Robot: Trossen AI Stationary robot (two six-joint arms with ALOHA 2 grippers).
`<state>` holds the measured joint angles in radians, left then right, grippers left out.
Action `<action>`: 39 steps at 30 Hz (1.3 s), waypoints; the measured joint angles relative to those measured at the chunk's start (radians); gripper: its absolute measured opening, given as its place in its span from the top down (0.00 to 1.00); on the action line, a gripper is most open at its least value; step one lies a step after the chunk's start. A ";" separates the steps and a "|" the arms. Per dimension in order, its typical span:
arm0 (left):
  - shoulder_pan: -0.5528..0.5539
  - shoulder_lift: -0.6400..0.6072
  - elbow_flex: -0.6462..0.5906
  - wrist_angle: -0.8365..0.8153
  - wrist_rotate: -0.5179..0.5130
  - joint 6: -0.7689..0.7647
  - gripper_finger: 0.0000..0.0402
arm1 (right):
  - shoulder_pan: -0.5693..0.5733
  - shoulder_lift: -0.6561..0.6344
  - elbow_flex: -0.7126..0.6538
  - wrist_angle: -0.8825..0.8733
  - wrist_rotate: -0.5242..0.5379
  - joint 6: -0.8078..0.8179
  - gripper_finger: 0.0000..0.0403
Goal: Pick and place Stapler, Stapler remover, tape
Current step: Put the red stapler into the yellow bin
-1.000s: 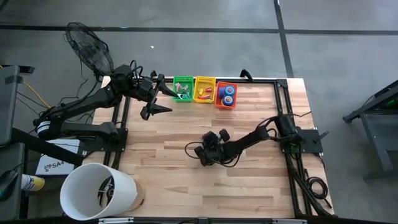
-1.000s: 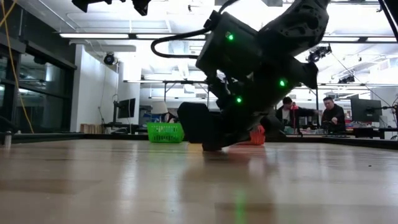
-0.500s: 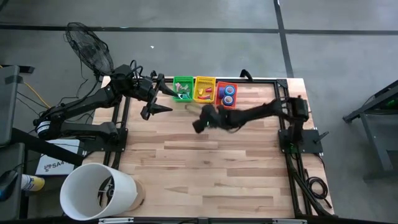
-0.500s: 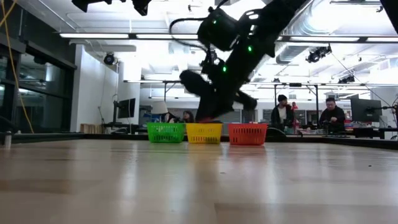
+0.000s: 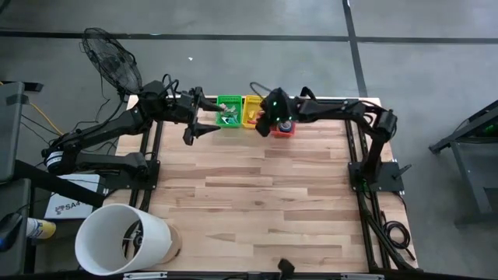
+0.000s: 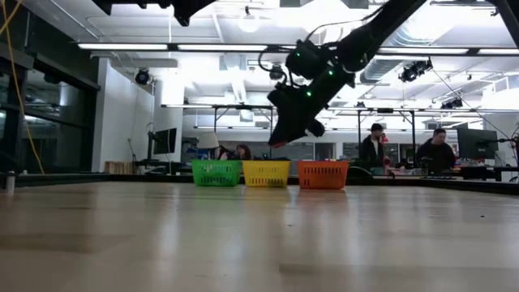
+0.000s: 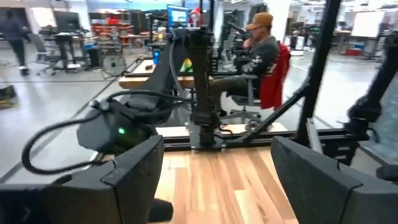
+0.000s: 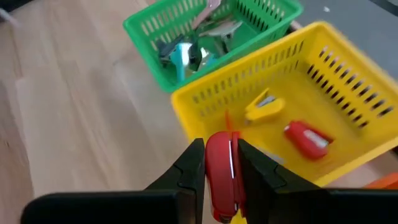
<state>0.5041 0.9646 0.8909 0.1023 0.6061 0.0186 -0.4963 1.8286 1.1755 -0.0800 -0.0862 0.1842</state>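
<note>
Your right pincer (image 8: 219,163) is clamped on a red stapler (image 8: 221,171), hovering at the near rim of the yellow basket (image 8: 348,93). Carry it past that rim, above the two staplers inside, before you release, so it drops inside rather than onto the desk (image 8: 81,124).

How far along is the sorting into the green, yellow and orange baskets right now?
Nearly finished, it seems. The green plastic basket holds silvery claw-like pieces, the yellow plastic basket holds a yellow stapler and a red stapler, and the orange basket holds tape rolls. The right gripper holds another red stapler over the yellow basket's edge. The wooden table shows nothing else loose.
</note>
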 joint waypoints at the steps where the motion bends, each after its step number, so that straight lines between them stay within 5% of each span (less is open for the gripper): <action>1: 0.000 0.000 0.000 0.000 -0.012 0.000 0.27 | -0.021 0.000 0.000 0.004 -0.029 -0.029 0.85; 9: 0.000 0.000 0.000 0.000 -0.086 0.000 0.27 | -0.126 0.000 0.001 0.027 -0.235 -0.299 0.85; 17: 0.000 0.000 0.000 0.000 -0.108 0.000 0.27 | -0.162 0.005 0.002 0.119 -0.246 -0.478 0.85; 32: 0.000 0.000 0.000 0.000 -0.111 -0.005 0.27 | -0.180 0.098 0.003 0.186 -0.239 -0.345 0.85; 39: 0.000 0.000 0.000 -0.001 -0.100 -0.003 0.27 | -0.176 0.098 0.003 0.186 -0.134 -0.263 0.71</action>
<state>0.5037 0.9646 0.8909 0.1017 0.5060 0.0157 -0.6720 1.9263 1.1782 0.1064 -0.2205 -0.0786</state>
